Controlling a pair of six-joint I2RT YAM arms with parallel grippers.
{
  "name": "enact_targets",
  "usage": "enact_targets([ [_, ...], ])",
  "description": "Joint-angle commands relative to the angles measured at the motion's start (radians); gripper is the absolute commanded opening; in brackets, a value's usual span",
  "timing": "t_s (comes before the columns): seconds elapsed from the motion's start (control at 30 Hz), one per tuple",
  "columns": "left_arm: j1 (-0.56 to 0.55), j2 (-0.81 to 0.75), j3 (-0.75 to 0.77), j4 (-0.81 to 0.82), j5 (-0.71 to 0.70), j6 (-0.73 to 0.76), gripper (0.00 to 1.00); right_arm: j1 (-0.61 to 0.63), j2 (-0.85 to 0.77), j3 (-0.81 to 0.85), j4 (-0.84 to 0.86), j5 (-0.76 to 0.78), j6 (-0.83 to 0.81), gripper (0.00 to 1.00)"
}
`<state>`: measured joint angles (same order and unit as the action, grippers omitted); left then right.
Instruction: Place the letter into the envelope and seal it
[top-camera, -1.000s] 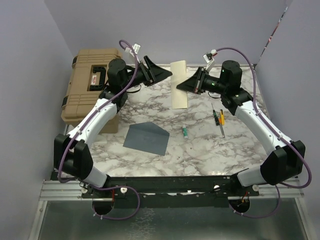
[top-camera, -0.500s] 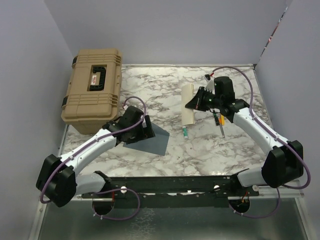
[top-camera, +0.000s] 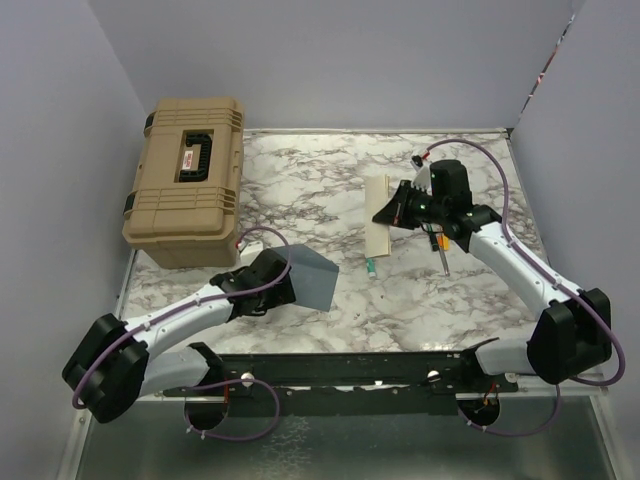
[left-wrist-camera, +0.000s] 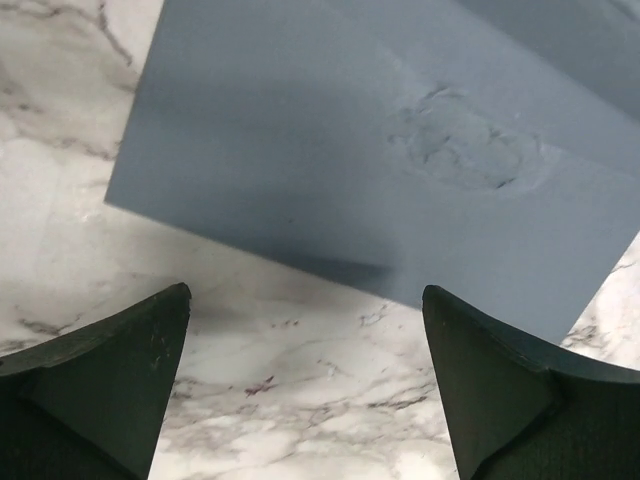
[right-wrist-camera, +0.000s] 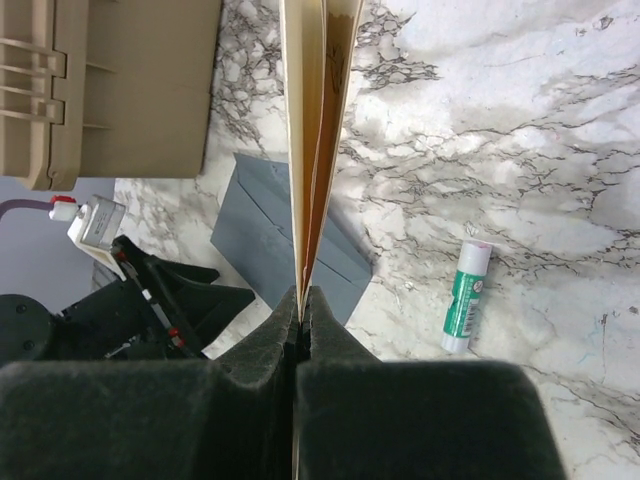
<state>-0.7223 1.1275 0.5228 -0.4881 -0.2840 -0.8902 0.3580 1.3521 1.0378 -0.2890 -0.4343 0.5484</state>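
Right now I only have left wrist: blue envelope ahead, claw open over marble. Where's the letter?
Observer: The right claw is shut on the letter, holding it on edge at mid-table.
Operator: Anything loose near the envelope?
Observer: A green-and-white glue stick lies on the table just right of the envelope, not touching it.
Operator: What's on my left?
Observer: A tan hard case sits at the table's far-left corner, lid closed.

envelope (left-wrist-camera: 380, 150): ahead of left gripper (left-wrist-camera: 305, 295), cut off at top and right edges
letter (right-wrist-camera: 315, 100): lower edge buried inside right gripper (right-wrist-camera: 303, 300), top out of frame
pens (top-camera: 444, 260): partly under right arm (top-camera: 515, 260)
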Motion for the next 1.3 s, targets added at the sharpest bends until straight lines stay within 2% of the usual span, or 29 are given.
enact_targets([
  [0.0, -0.003, 0.053, -0.002, 0.13, -0.023, 0.013, 0.98, -0.005, -0.028, -0.003, -0.029, 0.029, -0.022, 0.01],
  [0.27, 0.052, 0.226, 0.083, 0.297, 0.062, 0.133, 0.97, -0.005, -0.028, -0.009, -0.041, 0.046, -0.023, 0.01],
  [0.53, 0.202, 0.449, 0.296, 0.395, 0.231, 0.283, 0.96, -0.005, 0.001, -0.08, 0.034, -0.008, -0.021, 0.01],
  [0.73, 0.236, 0.609, 0.442, 0.418, 0.357, 0.354, 0.95, -0.002, 0.058, -0.118, 0.101, -0.041, 0.0, 0.01],
  [0.93, 0.242, 0.73, 0.551, 0.417, 0.426, 0.368, 0.93, 0.029, 0.131, -0.109, 0.152, -0.031, 0.033, 0.01],
  [1.03, 0.255, 0.779, 0.627, 0.379, 0.458, 0.341, 0.93, 0.049, 0.193, -0.063, 0.125, 0.006, 0.058, 0.01],
  [1.27, 0.257, 0.715, 0.678, 0.198, 0.358, 0.331, 0.94, 0.07, 0.291, -0.042, 0.227, 0.017, 0.141, 0.01],
])
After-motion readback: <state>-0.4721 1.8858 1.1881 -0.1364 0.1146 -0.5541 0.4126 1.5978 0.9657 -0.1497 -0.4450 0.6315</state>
